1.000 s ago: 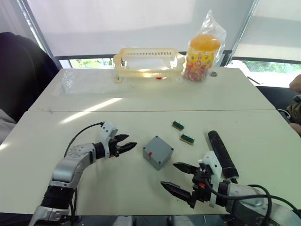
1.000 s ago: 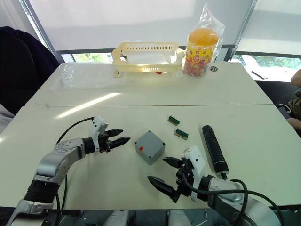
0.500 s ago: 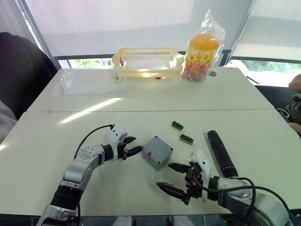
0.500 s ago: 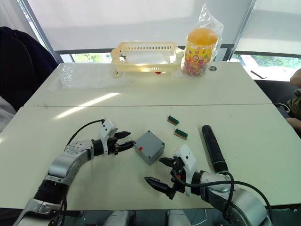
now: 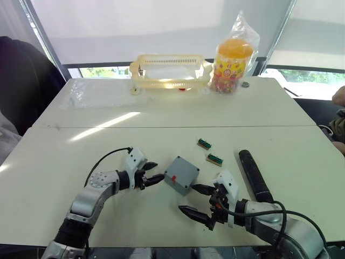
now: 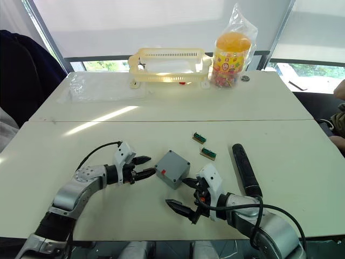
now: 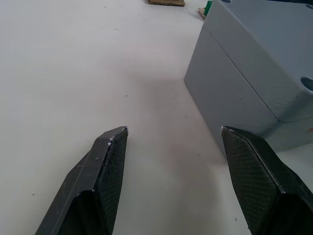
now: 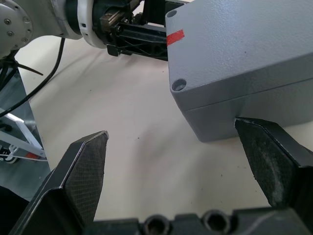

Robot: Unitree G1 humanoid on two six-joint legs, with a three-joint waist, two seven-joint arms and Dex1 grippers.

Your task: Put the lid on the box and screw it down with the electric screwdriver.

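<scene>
Grey plastic sits dead centre of the near table (image 5: 48, 178), and both arms have closed in on it. On the left, the left gripper (image 5: 153, 173) has slid in from well apart a second ago to just beside the box (image 5: 181, 174), fingers spread and empty, tips aimed at the side with the red mark. The wrist views show a seam running round the grey body near its top face, with a screw recess at the corner, so the lid (image 8: 230, 44) appears to be seated on the box already. Moving right, the right gripper (image 5: 198, 201) has crept forward too, jaws wide apart and holding nothing, one fingertip right at the box's near corner. Beyond it, two small green blocks (image 5: 209, 151) lie near the box, and the electric screwdriver (image 5: 253, 175) lies flat and untouched on the table, further right. Judging by this pincer approach, the arms are about to steady the box; the screwing has not begun.
</scene>
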